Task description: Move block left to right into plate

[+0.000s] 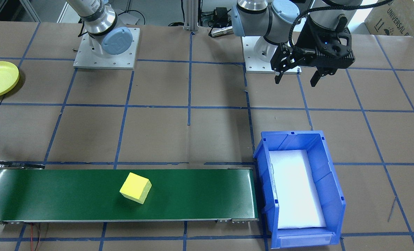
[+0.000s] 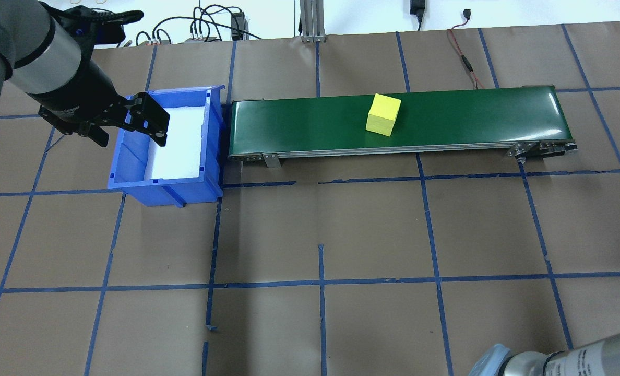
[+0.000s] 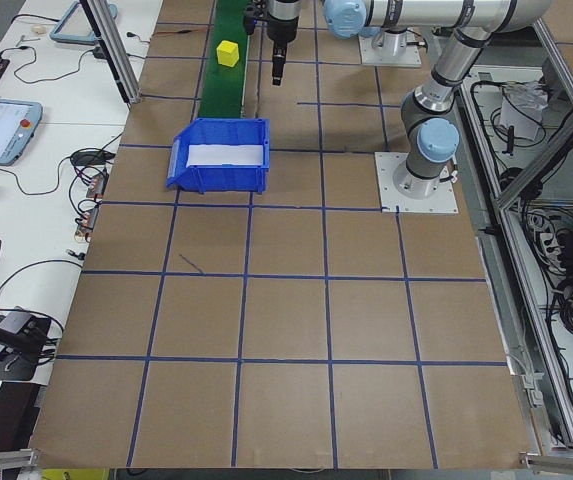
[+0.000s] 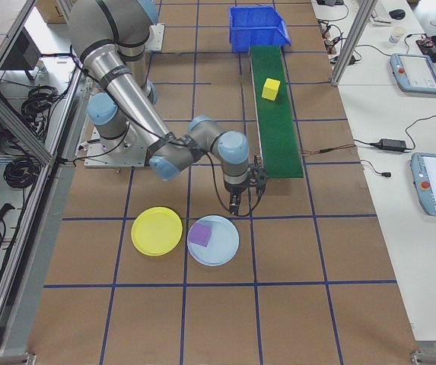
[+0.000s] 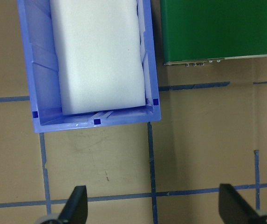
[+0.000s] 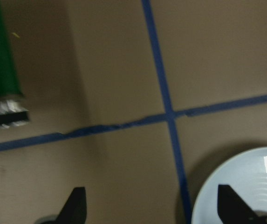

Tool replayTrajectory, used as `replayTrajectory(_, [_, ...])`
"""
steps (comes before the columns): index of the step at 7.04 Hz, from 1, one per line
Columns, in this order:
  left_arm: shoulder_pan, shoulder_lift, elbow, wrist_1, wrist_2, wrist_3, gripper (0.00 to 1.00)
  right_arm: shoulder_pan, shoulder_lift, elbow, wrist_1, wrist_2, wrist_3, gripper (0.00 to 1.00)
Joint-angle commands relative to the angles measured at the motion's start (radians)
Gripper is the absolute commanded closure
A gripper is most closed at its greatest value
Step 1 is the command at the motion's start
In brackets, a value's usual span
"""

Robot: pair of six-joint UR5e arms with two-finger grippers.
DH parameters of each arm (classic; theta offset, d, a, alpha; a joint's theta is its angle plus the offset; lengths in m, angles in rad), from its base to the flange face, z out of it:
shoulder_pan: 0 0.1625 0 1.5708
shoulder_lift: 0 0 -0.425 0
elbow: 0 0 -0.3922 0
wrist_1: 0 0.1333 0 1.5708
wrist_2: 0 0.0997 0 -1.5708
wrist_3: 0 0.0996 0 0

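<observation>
Both grippers, left (image 1: 296,75) and right (image 6: 152,207), are held wide open and empty. No grasp is made yet: the yellow block (image 1: 135,187) lies mid-belt (image 1: 193,195), well apart from the yellow plate (image 4: 157,230).

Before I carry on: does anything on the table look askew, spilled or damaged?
Nothing is spilled or broken. The yellow block sits twisted against the green belt's edges, not square to them. The yellow plate is empty; the pale blue plate beside it holds a purple block.
</observation>
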Motion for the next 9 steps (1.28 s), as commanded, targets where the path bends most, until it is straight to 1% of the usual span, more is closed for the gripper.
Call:
replayTrajectory(1, [0.000,0.000,0.000,0.000,0.000,0.000,0.00,0.234,0.005,-0.127,0.141,0.036,0.258,0.00])
replayTrajectory(2, [0.000,0.000,0.000,-0.001,0.000,0.000,0.00,0.301,0.026,-0.144,0.141,0.088,0.437,0.00])
replayTrajectory(3, [0.000,0.000,0.000,-0.001,0.000,0.000,0.00,0.355,0.060,-0.188,0.140,0.161,0.501,0.00])
replayTrajectory(4, [0.000,0.000,0.000,-0.001,0.000,0.000,0.00,0.383,0.074,-0.208,0.141,0.189,0.560,0.00])
replayTrajectory(5, [0.000,0.000,0.000,-0.001,0.000,0.000,0.00,0.437,0.097,-0.195,0.140,0.252,0.636,0.00])
replayTrajectory(6, [0.000,0.000,0.000,-0.001,0.000,0.000,0.00,0.461,0.106,-0.201,0.136,0.261,0.686,0.00])
replayTrajectory(8, [0.000,0.000,0.000,-0.001,0.000,0.000,0.00,0.483,0.122,-0.195,0.085,0.268,0.714,0.00])
replayTrajectory(9, [0.000,0.000,0.000,-0.001,0.000,0.000,0.00,0.504,0.132,-0.196,0.081,0.281,0.752,0.00])
